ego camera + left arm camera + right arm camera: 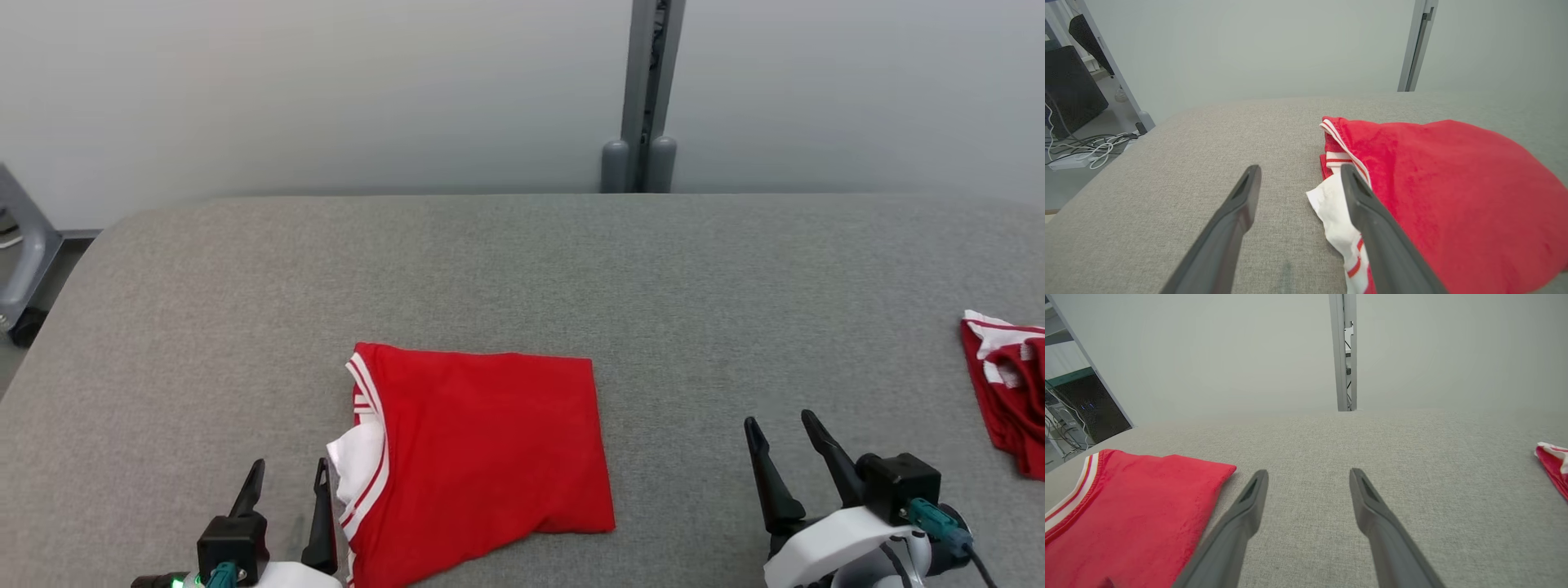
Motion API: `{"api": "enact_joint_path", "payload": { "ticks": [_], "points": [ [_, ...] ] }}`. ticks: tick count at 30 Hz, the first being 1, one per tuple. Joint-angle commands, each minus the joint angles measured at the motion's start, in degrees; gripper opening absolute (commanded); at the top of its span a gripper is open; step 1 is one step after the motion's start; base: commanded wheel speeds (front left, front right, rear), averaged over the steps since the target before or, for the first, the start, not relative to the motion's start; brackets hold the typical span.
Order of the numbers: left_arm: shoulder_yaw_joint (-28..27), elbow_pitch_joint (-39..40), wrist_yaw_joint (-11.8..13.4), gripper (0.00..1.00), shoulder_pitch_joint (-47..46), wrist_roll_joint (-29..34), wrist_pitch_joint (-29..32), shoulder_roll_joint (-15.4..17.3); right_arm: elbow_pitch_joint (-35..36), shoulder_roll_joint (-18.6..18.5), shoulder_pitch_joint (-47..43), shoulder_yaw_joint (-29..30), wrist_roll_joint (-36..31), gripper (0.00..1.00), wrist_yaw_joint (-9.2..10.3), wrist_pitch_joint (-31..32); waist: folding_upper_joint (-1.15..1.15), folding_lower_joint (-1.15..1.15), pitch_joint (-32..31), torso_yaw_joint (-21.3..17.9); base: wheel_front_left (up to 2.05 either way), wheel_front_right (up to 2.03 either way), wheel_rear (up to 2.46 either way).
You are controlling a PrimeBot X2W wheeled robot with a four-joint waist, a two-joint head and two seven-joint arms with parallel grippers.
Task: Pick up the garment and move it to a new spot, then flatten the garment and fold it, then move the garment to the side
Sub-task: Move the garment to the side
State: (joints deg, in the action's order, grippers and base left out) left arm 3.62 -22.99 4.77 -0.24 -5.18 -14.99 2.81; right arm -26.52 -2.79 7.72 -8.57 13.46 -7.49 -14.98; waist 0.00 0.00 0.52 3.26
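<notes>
Left tool (290, 465) and right tool (779, 419) found wide, empty; folded garment (490, 441) judged best gripped through all layers when shifted aside

Left claw (1300, 173) open, beside folded red garment (1453, 196).

The garment (490, 441) in front of me is soft red cloth, matt and slightly fuzzy, with a flatter, smoother white trim at its edge. The table (571, 261) wears a coarse grey woven fabric, also matt. My left gripper (290, 467) and right gripper (779, 420) have smooth, dull dark plastic fingers. The post (649, 98) behind looks like smooth grey metal.
</notes>
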Motion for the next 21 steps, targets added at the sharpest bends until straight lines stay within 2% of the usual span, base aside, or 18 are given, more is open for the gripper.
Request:
{"api": "enact_joint_path", "payload": {
  "ticks": [1,12,21],
  "points": [
    [0.1,0.2,-0.1,1.00,-1.1,-0.5,-0.3,0.2,-0.1,-0.3,0.6,-0.1,-0.4,1.00,0.00,-0.3,0.00,0.00,1.4,1.5,0.00,0.00,0.00],
    [3.0,0.0,0.8,1.00,-2.9,-1.9,-0.3,0.2,-4.9,-0.3,4.5,-6.7,1.0,1.00,0.00,-0.3,0.00,0.00,4.8,9.5,0.00,0.00,0.00],
    [4.8,0.5,1.3,1.00,-3.7,-3.3,-0.3,0.2,-11.2,-0.4,8.1,-9.2,3.3,1.00,0.00,-0.3,0.00,0.00,7.1,13.9,0.00,0.00,0.00]
  ]
}}
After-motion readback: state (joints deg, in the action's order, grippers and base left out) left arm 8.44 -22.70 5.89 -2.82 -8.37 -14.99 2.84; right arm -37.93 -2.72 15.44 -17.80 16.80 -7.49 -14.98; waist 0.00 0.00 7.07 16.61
